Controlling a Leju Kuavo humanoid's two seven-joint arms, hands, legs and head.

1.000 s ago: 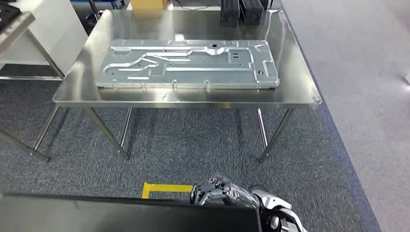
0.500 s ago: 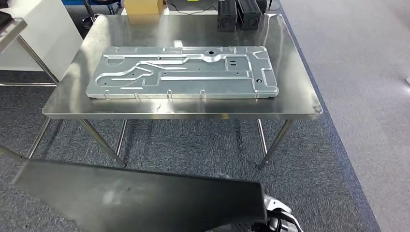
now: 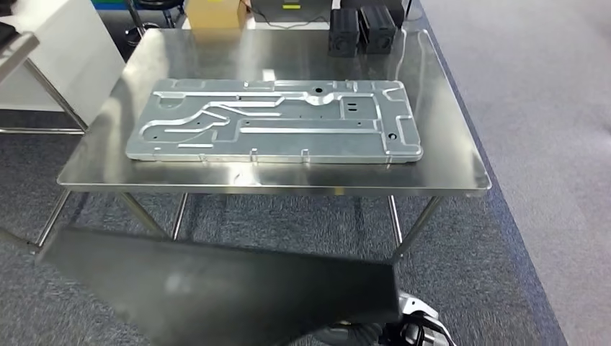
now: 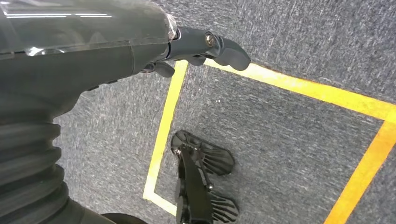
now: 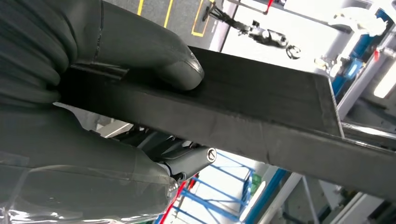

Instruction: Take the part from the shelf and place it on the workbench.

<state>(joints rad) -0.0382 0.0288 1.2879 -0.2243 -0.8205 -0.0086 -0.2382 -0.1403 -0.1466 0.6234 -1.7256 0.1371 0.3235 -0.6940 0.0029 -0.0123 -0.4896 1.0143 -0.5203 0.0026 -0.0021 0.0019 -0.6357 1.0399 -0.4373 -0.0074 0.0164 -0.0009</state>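
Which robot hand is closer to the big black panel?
Right. The right robot hand grips the black panel, thumb pressed on its face. The left robot hand hangs over the carpet, holding nothing.

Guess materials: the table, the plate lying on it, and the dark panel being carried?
Table: likely stainless steel, polished; it mirrors lights and the boxes behind.
Plate: stamped sheet metal, matte pale grey, with pressed ribs and holes; steel or aluminium, can't tell.
Panel: flat black sheet, dull sheen, held by the right hand; plastic or coated metal, unclear.
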